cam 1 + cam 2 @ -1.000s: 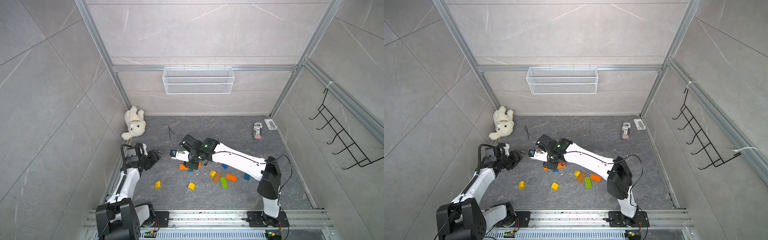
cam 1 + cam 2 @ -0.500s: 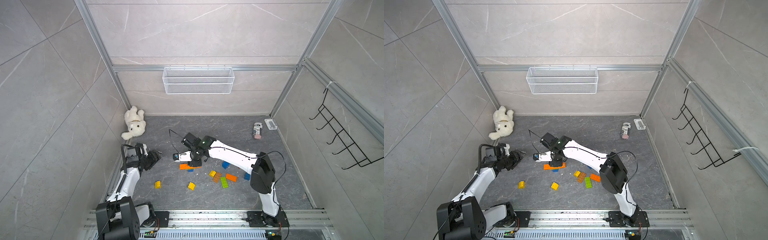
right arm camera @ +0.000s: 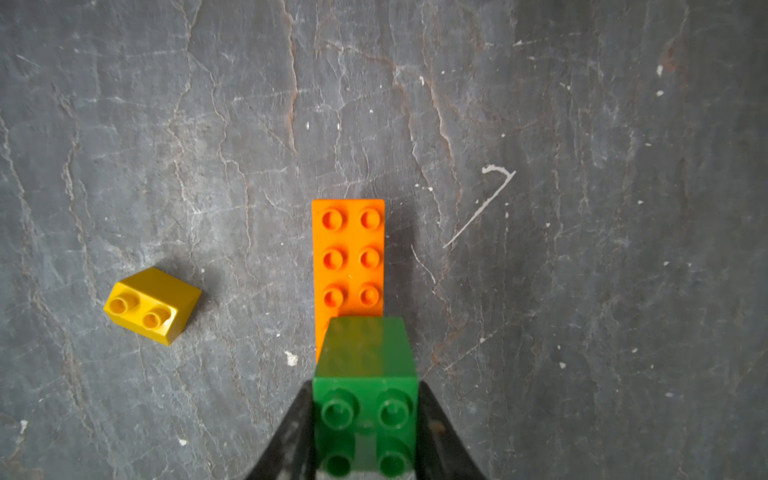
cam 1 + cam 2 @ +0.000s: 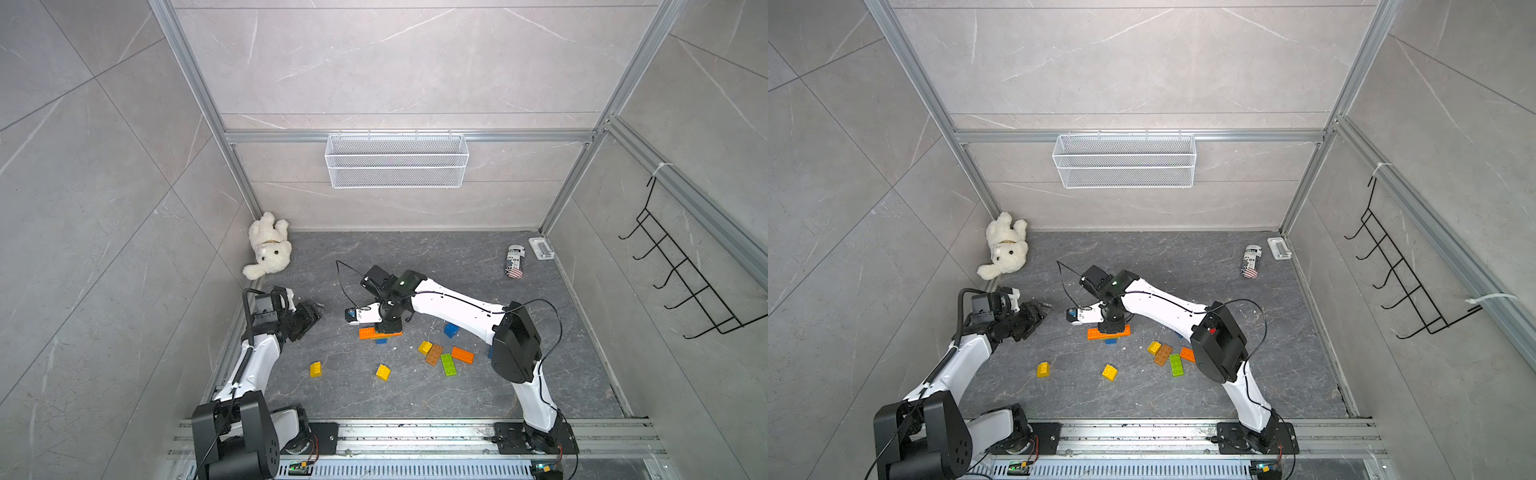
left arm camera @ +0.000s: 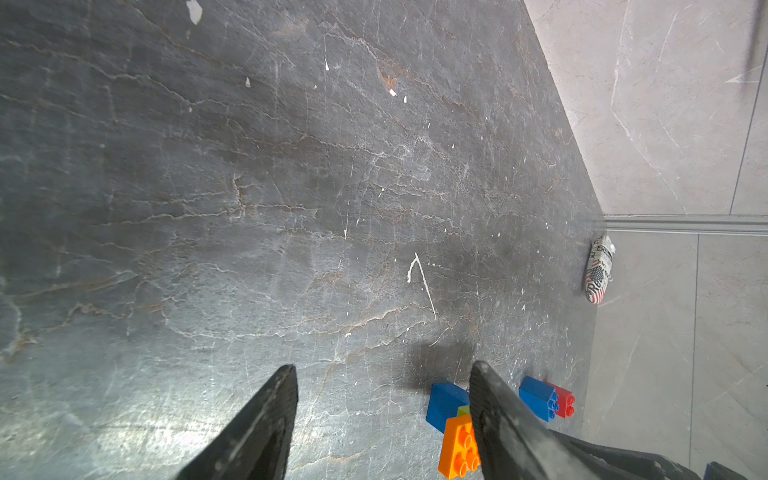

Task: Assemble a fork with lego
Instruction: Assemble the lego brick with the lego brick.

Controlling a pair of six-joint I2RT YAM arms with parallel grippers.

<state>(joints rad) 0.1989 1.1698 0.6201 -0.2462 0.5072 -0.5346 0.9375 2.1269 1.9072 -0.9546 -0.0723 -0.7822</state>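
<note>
My right gripper (image 3: 365, 415) is shut on a green lego brick (image 3: 365, 374), studs facing the wrist camera. The green brick sits over the near end of an oblong orange brick (image 3: 349, 257) raised on lower bricks; whether they touch I cannot tell. In both top views the right gripper (image 4: 388, 324) (image 4: 1111, 324) stands over this orange brick (image 4: 368, 333) (image 4: 1096, 333), with a blue brick (image 4: 381, 341) under its edge. My left gripper (image 4: 311, 313) (image 5: 384, 368) is open and empty, left of the orange brick (image 5: 459, 446).
Loose bricks lie right of the build: yellow (image 4: 424, 347), brown (image 4: 434, 354), lime (image 4: 448, 364), orange (image 4: 462, 354), blue (image 4: 451, 330). Two yellow ones (image 4: 315, 369) (image 4: 382, 372) lie nearer the front. A plush bear (image 4: 268, 249) and a can (image 4: 515, 261) sit at the back corners.
The right arm's elbow has swung to the left and its wrist has turned, while the gripper stays over the orange brick. The left arm has not moved.
</note>
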